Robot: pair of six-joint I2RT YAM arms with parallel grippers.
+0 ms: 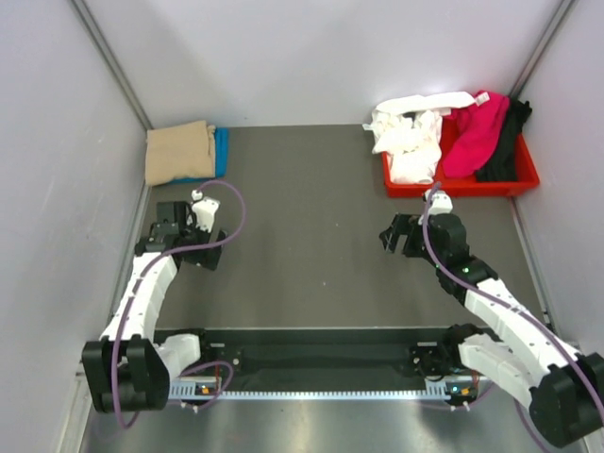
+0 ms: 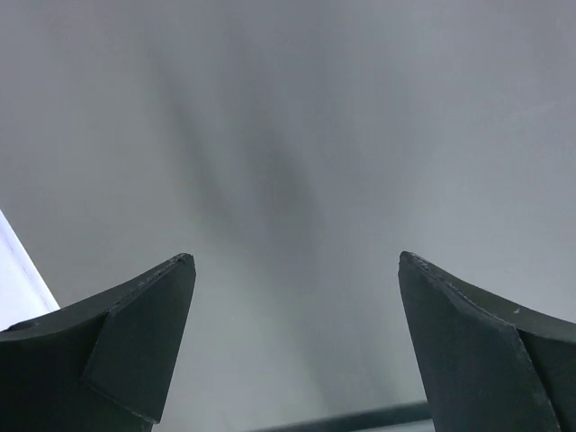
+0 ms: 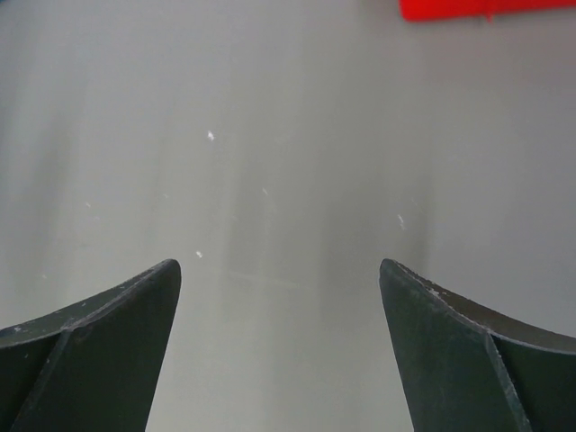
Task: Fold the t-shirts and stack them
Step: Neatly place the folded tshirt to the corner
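In your red tray (image 1: 491, 188): white t-shirt (image 1: 408, 142), magenta t-shirt (image 1: 472, 140), black t-shirt (image 1: 506, 143). Jaws of left gripper (image 2: 295, 259) and right gripper (image 3: 278, 265) gape wide, empty.

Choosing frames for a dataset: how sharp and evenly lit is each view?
Top view: sharp and evenly lit, though the white shirt is nearly washed out. Left wrist view: background a featureless grey blur with a dark smear, fingers crisp-edged. Right wrist view: table soft and streaked with pale specks, tray corner a blurred red.
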